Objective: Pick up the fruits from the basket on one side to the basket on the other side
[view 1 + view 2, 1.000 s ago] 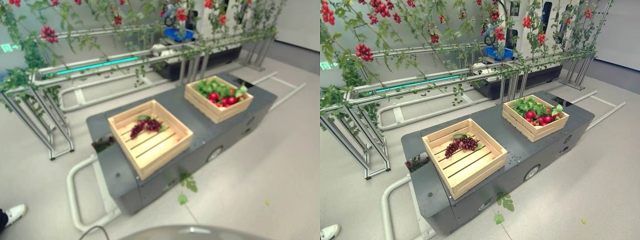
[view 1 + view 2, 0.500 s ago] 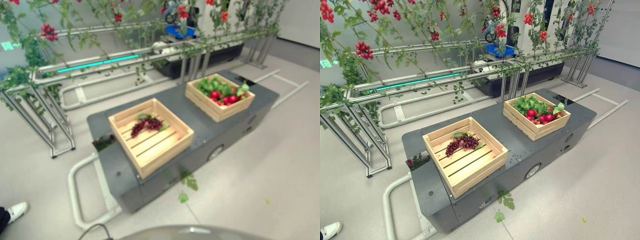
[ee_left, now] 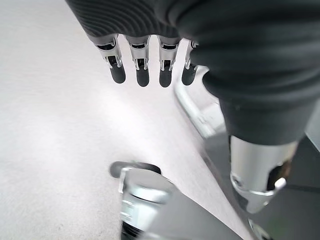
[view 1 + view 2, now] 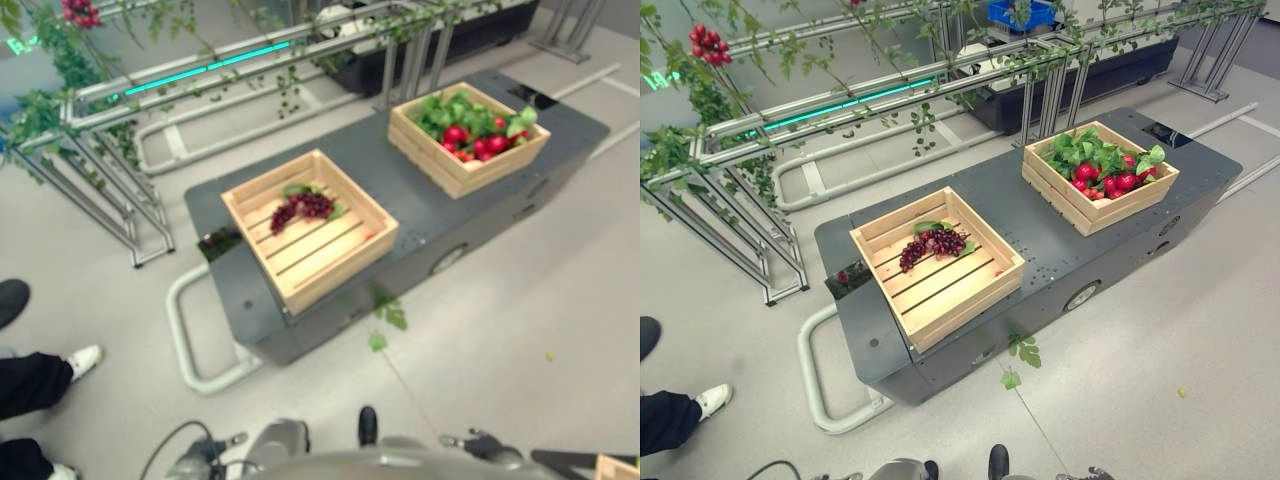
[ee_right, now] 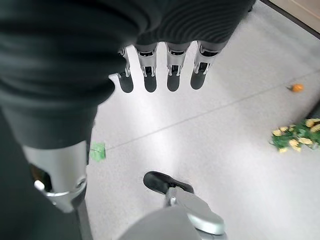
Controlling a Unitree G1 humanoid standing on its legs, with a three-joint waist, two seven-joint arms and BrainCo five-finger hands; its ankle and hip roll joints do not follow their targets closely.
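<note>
Grapes [image 4: 930,244], a dark red bunch with a couple of green leaves, lie against the far side of the left wooden basket [image 4: 960,300], whose slatted floor is otherwise bare. That basket sits toward the left end of the long dark grey cart [image 4: 1040,240], turned a little askew to the cart's edges, its near corner close to the front edge. Well apart from it, at the cart's right end, stands the right wooden basket [image 4: 1070,205], heaped with red fruits [image 4: 1118,182] among green leaves; what kind of fruit they are is hard to tell from here. A few loose green leaves [image 4: 1020,355] lie on the pale floor [image 4: 1160,340] just below the cart's front edge. Behind the cart runs a metal rail frame [image 4: 840,100] hung with vines and clusters of red berries [image 4: 705,45]. At the far left a person's dark trouser leg and white shoe [image 4: 712,400] show on the floor. The left hand [image 3: 142,65] hangs over the floor with its fingers straight and slack, holding nothing. The right hand [image 5: 160,70] likewise hangs over bare floor, fingers extended and loose, nothing in its grasp; a small green leaf [image 5: 97,151] lies on the floor beneath it.
</note>
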